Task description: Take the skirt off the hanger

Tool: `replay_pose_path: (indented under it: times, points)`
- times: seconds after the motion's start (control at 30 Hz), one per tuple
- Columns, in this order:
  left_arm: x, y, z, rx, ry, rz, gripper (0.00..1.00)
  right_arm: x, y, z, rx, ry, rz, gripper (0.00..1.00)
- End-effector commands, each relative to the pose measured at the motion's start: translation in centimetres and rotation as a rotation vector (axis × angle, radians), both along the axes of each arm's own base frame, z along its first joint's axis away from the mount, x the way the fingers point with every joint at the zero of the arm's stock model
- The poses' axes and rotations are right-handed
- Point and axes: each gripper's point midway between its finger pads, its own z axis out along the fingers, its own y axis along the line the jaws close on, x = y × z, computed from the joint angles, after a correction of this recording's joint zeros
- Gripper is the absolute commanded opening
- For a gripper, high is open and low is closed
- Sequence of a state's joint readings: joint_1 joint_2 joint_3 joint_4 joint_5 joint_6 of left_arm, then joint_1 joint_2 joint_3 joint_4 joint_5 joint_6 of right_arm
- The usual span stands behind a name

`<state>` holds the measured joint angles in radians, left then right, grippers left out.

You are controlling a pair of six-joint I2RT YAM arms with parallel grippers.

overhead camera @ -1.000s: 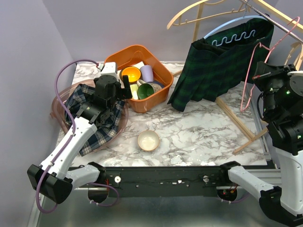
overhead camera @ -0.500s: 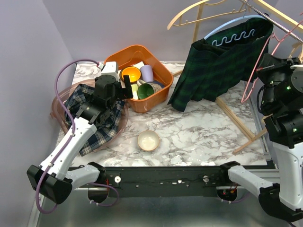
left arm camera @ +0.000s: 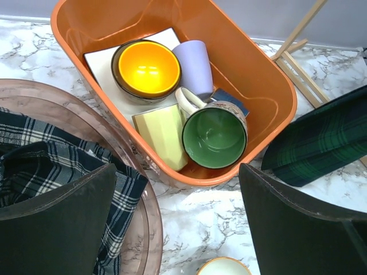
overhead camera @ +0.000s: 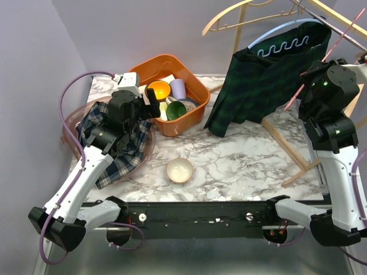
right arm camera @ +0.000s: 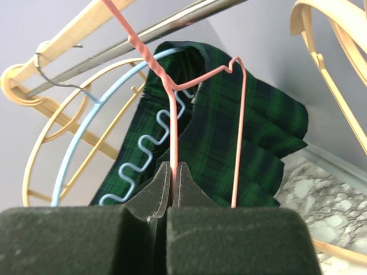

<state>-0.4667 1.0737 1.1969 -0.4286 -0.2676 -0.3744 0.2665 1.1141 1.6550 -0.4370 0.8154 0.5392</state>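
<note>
The white marble-patterned table (overhead camera: pixel 229 160) carries, at its far right, a clothes rack whose metal rail (right arm camera: pixel 189 17) holds several hangers. The task's thing, the dark green tartan skirt (overhead camera: pixel 269 86), is still draped over the light blue plastic hanger with a wavy bar (overhead camera: pixel 269 30), its hem reaching down to the tabletop. So the removal has not begun on the garment itself. At the far left sits an orange plastic tub (left arm camera: pixel 252 63) of cups and bowls. The left gripper (left arm camera: pixel 178 226) hangs just in front of it with its jaws spread wide and nothing between them, well apart from the skirt. The right gripper (right arm camera: pixel 173 172) is up at the rack, jaws pinched shut on the thin pink wire hanger (right arm camera: pixel 173 126). That hanger is empty and hangs just in front of the skirt's blue one. I judge this step to be preparatory: taking hold of the obstructing pink wire to get it out of the way, or to steady things, rather than freeing the skirt. The next move would call for letting go of that wire. A gripper must then reach the skirt's waistband where it folds over the blue bar and slide the cloth off without dragging the hanger from the rail.
</note>
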Motion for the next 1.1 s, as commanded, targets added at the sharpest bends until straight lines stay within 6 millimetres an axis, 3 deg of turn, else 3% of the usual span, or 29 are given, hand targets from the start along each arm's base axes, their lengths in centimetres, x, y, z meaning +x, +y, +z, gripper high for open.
replay_pose_path:
  times: [0.0, 0.2, 0.27, 0.3, 0.33, 0.4, 0.43, 0.5, 0.57, 0.63, 0.67, 0.77, 0.8, 0.87, 1.0, 1.07]
  points:
    - [-0.6, -0.7, 2.2, -0.036, -0.045, -0.045, 0.99, 0.1, -1.3, -0.6, -0.015, 0.000, -0.093, 0.01]
    - [-0.8, -0.9, 2.1, -0.041, -0.042, -0.061, 0.99, 0.8, -1.2, -2.1, -0.023, 0.068, -0.098, 0.04]
    - [-0.9, -0.9, 1.9, -0.030, -0.039, -0.068, 0.99, 0.0, -1.2, -1.7, -0.022, 0.065, -0.084, 0.20]
    - [-0.9, -0.9, 1.9, -0.027, -0.041, -0.072, 0.99, -0.2, -0.9, -1.9, -0.034, 0.075, -0.054, 0.41]
    - [-0.9, -1.0, 1.9, -0.024, -0.045, -0.078, 0.99, -1.4, -1.0, -1.1, -0.039, 0.058, -0.033, 0.53]
    - [-0.9, -1.1, 2.0, -0.008, -0.050, -0.092, 0.99, -2.6, -0.7, -1.6, -0.051, 0.091, 0.012, 0.67]
    - [-0.9, -1.1, 2.2, -0.006, -0.055, -0.095, 0.99, -3.7, -0.5, -1.1, -0.056, 0.077, 0.045, 0.70]
    - [-1.0, -1.5, 2.6, -0.001, -0.066, -0.121, 0.99, -4.9, 0.5, -1.7, -0.094, 0.121, 0.134, 0.73]
    - [-1.2, -1.9, 2.7, 0.000, -0.072, -0.153, 0.99, -6.7, 1.1, -1.1, -0.117, 0.117, 0.206, 0.73]
    - [-1.2, -2.1, 2.7, 0.009, -0.080, -0.172, 0.99, -7.7, 3.0, -1.4, -0.147, 0.150, 0.343, 0.73]
    - [-1.3, -2.2, 2.7, 0.009, -0.082, -0.182, 0.99, -8.6, 3.5, -0.1, -0.168, 0.128, 0.387, 0.73]
    - [-1.7, -2.9, 2.5, 0.013, -0.088, -0.231, 0.99, -10.2, 6.4, 1.1, -0.199, 0.103, 0.575, 0.73]
    - [-1.9, -3.1, 1.9, 0.014, -0.080, -0.248, 0.99, -11.2, 8.1, 3.0, -0.214, 0.032, 0.677, 0.72]
    - [-2.1, -3.2, 1.8, 0.017, -0.093, -0.264, 0.99, -11.8, 9.6, 4.9, -0.191, -0.049, 0.759, 0.71]
    - [-2.4, -3.1, 0.1, 0.025, -0.081, -0.272, 0.99, -11.2, 11.8, 9.2, -0.126, -0.267, 0.847, 0.64]
    - [-2.6, -3.0, -0.2, 0.025, -0.087, -0.272, 0.99, -8.3, 12.1, 8.6, -0.072, -0.251, 0.825, 0.62]
